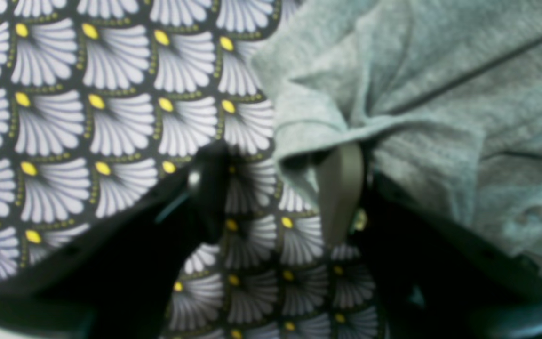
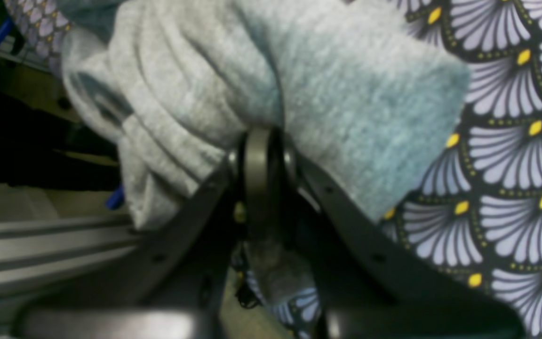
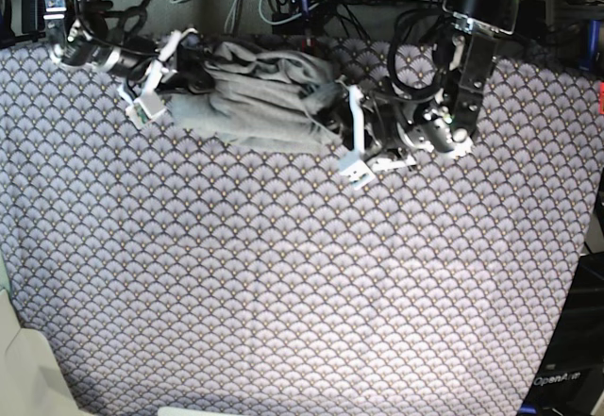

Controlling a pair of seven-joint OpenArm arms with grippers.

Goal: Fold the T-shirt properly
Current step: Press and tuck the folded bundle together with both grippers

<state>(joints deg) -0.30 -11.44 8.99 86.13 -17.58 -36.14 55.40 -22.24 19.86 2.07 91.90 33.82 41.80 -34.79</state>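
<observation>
T-shirt (image 3: 260, 100): light grey heathered knit, bunched into a long wrinkled heap at the far edge of the table, stretched between the two arms. Not flat; several overlapping folds visible in the base view.

Tablecloth (image 3: 283, 274): purple-grey scallop pattern with small yellow dots, covers the whole table; near and middle areas carry nothing but the cloth itself.

Left arm (image 3: 462, 67): comes down from the far edge on the base view's right, wrist bent toward the shirt's end.

Left gripper (image 1: 275, 188): fingers spread apart over the tablecloth. One pale finger pad (image 1: 340, 188) sits under the hem of the T-shirt (image 1: 417, 103), touching the fabric; the other finger (image 1: 210, 188) stands clear on the pattern side. No pinch on the cloth shows.

Right gripper (image 2: 261, 165): fingers clenched together on a gathered fold of the T-shirt (image 2: 233, 84), fabric bulging to both sides of the tips. In the base view it sits at the heap's other end (image 3: 175, 69).
</observation>
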